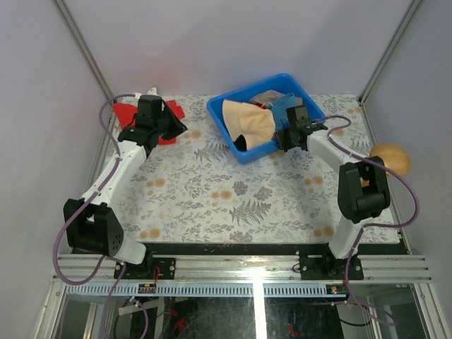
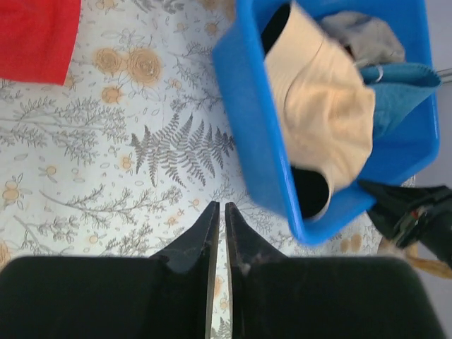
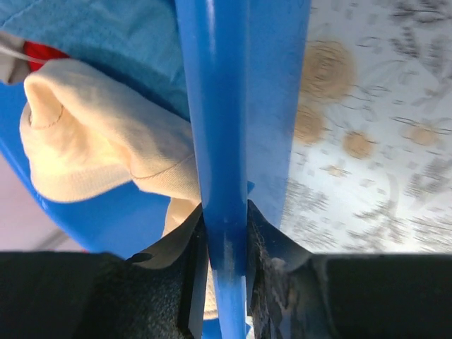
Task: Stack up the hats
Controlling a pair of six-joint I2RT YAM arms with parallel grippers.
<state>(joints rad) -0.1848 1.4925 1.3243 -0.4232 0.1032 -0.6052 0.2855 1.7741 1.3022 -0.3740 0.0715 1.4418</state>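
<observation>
A blue bin (image 1: pixel 219 121) stands at the back middle of the table. In it lie a peach-beige hat (image 1: pixel 248 120), a blue hat (image 1: pixel 284 102) and a grey-khaki hat (image 1: pixel 267 95), bunched together. My right gripper (image 1: pixel 286 139) is shut on the bin's near right rim (image 3: pixel 212 106); the peach hat (image 3: pixel 99 155) and blue hat (image 3: pixel 106 42) lie just inside. A small red patch (image 3: pixel 37 52) shows beneath them; I cannot tell whether it is the red hat. My left gripper (image 2: pixel 219 212) is shut and empty, above the table left of the bin (image 2: pixel 254 127).
A flat red cloth (image 1: pixel 164 133) lies at the back left, under my left arm, and shows in the left wrist view (image 2: pixel 35 35). A mushroom-shaped wooden stand (image 1: pixel 390 159) stands at the right edge behind my right arm. The floral tablecloth (image 1: pixel 233 198) covers the table.
</observation>
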